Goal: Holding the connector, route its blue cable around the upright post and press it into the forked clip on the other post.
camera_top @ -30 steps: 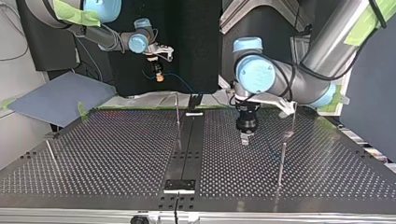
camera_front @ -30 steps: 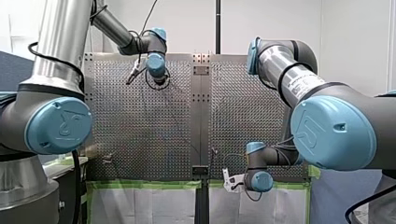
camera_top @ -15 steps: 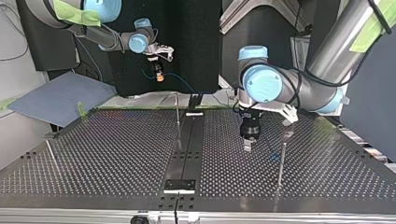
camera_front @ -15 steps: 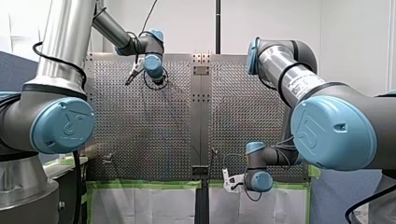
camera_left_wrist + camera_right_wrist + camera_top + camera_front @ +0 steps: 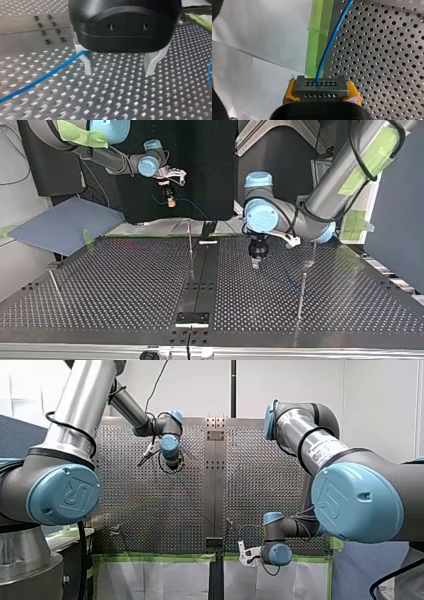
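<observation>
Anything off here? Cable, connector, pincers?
Nothing damaged or askew. Right pincer is shut on the connector; the blue cable leaves it without kinks. Left pincer is open and empty, the cable passing outside one finger, not between them.

Two arms [image 5: 112, 157] [image 5: 330, 194], one connector [image 5: 321, 86], one cable [image 5: 329, 42]

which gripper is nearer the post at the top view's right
Left. My left gripper hangs open over the table, near the post; my right gripper is past the table's far edge, shut on the connector.
</observation>
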`<act>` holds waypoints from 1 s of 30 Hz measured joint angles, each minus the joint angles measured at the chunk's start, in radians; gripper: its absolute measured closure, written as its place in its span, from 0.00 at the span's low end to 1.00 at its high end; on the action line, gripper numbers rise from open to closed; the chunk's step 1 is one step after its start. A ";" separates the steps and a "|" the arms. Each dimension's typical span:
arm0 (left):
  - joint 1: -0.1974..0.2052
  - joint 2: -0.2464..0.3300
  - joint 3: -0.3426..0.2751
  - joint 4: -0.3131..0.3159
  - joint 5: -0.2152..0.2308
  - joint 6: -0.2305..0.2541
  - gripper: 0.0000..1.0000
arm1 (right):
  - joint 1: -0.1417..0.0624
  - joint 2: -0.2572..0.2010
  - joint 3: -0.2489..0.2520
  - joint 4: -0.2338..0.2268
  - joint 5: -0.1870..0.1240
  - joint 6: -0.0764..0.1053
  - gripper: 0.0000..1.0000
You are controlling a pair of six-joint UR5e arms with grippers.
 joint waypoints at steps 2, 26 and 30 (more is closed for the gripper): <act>-0.004 -0.016 0.000 -0.001 -0.005 0.001 0.00 | 0.000 0.000 0.000 -0.003 0.000 0.001 1.00; -0.114 -0.124 -0.008 0.067 -0.089 -0.040 0.00 | 0.004 0.001 0.000 -0.011 0.000 -0.003 1.00; -0.121 -0.154 -0.013 0.068 -0.094 -0.044 0.00 | 0.005 0.001 0.000 -0.012 0.000 -0.003 1.00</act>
